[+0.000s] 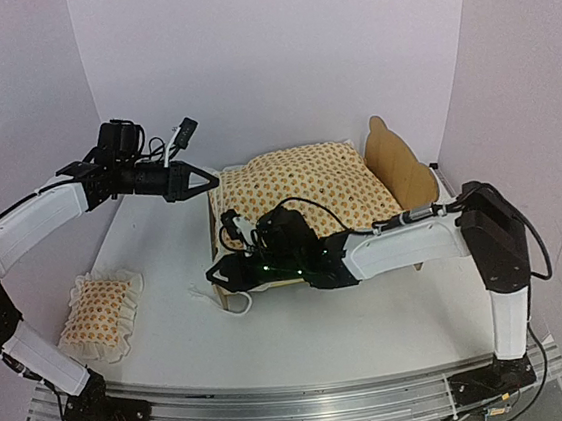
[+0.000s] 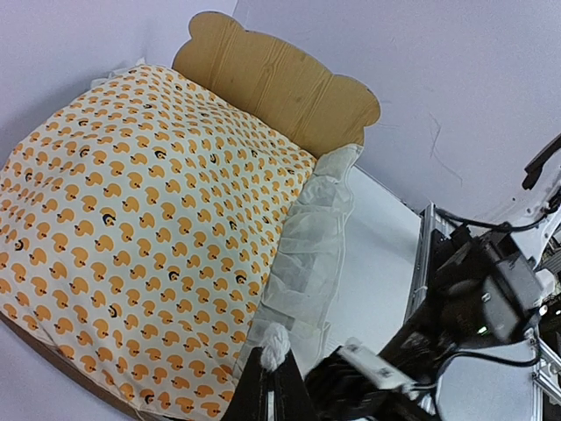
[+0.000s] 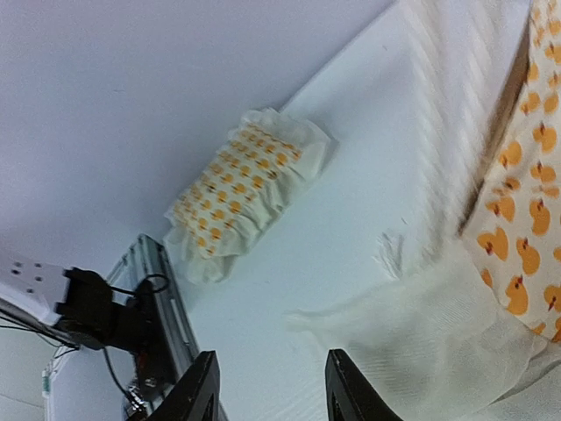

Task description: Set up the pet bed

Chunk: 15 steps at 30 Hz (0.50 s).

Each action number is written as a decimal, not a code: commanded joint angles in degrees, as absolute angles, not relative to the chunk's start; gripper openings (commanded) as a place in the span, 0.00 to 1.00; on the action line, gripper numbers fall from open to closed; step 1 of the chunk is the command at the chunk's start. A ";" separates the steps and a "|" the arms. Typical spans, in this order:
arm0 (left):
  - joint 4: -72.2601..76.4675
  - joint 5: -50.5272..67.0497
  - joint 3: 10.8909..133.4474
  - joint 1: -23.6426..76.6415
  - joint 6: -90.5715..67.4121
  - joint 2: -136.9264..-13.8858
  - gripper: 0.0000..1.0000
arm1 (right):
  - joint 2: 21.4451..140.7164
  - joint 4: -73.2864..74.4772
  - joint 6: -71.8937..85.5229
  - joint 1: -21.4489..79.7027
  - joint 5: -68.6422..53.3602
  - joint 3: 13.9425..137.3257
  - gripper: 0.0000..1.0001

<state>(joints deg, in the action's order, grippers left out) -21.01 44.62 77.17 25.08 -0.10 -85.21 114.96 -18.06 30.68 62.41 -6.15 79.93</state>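
The pet bed (image 1: 398,165) stands at mid-table, with its scalloped headboard on the right. The duck-patterned ruffled cushion (image 1: 304,188) lies on it and hides the base. My left gripper (image 1: 209,179) is at the cushion's far foot corner. In the left wrist view it (image 2: 273,373) is shut on the cushion's white knotted tie (image 2: 277,347), with the headboard (image 2: 280,83) beyond. My right gripper (image 1: 217,274) is open and empty at the bed's near foot corner. In the right wrist view it (image 3: 272,386) hovers over the table beside the cushion's ruffle (image 3: 438,324).
The small matching pillow (image 1: 101,312) lies at the near left of the table and also shows in the right wrist view (image 3: 250,180). A loose white tie (image 1: 225,303) trails on the table under the right gripper. Walls close the back and sides.
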 commanded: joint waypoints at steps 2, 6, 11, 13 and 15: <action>-19.49 44.53 76.92 24.96 0.35 -85.25 0.00 | 117.07 -14.03 31.46 62.11 5.35 82.77 0.45; -19.26 44.49 75.09 24.99 3.34 -85.20 0.00 | 115.58 -12.77 33.30 61.01 11.36 81.13 0.47; -16.78 47.00 74.05 25.01 5.88 -85.87 0.00 | 115.77 -8.77 33.72 59.87 13.75 82.49 0.46; -15.52 47.13 73.57 24.98 7.57 -86.24 0.00 | 116.56 -6.08 33.51 59.75 14.48 83.74 0.45; -14.66 47.10 72.95 25.03 9.91 -86.69 0.00 | 116.94 -4.65 33.34 59.55 14.70 83.93 0.44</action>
<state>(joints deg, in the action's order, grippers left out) -18.96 45.45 73.97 25.08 4.70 -85.81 118.06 -9.32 33.09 60.34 10.64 81.12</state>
